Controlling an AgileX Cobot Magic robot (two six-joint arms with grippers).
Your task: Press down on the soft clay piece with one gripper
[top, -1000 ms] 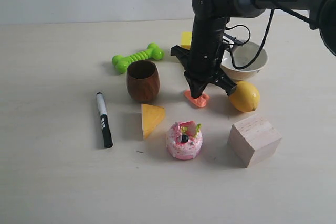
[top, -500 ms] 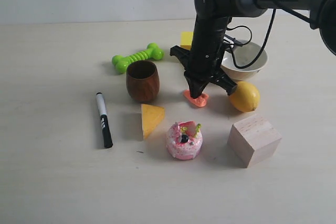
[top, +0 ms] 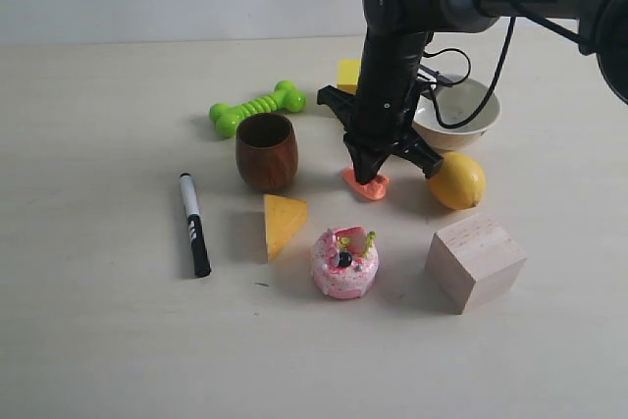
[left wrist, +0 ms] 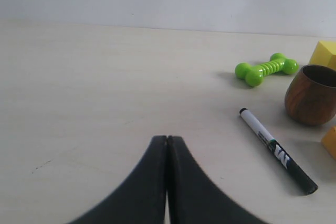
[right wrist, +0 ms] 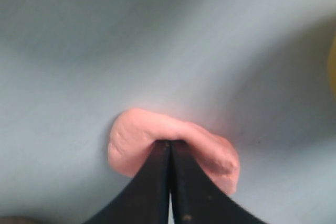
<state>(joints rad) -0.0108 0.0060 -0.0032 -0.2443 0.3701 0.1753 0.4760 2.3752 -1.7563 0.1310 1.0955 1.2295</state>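
Tabletop scene, read from left to right. The left gripper (left wrist: 167, 141) appears only in its own wrist view, above the pale table (top: 98, 340). Its two black fingers are pressed flat together with nothing between them. At the far left of the exterior view lies a black-and-white marker pen (top: 194, 226), pointing away from the camera. Beyond it lies a green bone toy (top: 257, 107), and just in front of the toy stands an upright dark wooden cup (top: 266, 151). A yellow-orange wedge (top: 283, 223) lies near the cup's base, and a pink frosted cake toy (top: 344, 262) sits beside the wedge towards the front. A small yellow block (top: 347, 74) rests at the back, partly hidden by the black arm. The soft clay piece (top: 378, 188), a salmon-orange lump, lies at mid-table between the cup and the lemon (top: 457, 181). The right gripper (top: 367, 178) comes down on it from above. In the right wrist view its fingers meet tip to tip, gripping nothing, and their joined tips touch the top of the clay, which bulges to either side. A cream bowl (top: 461, 115) stands behind the lemon, and a pale wooden cube (top: 475, 261) sits nearest the front right
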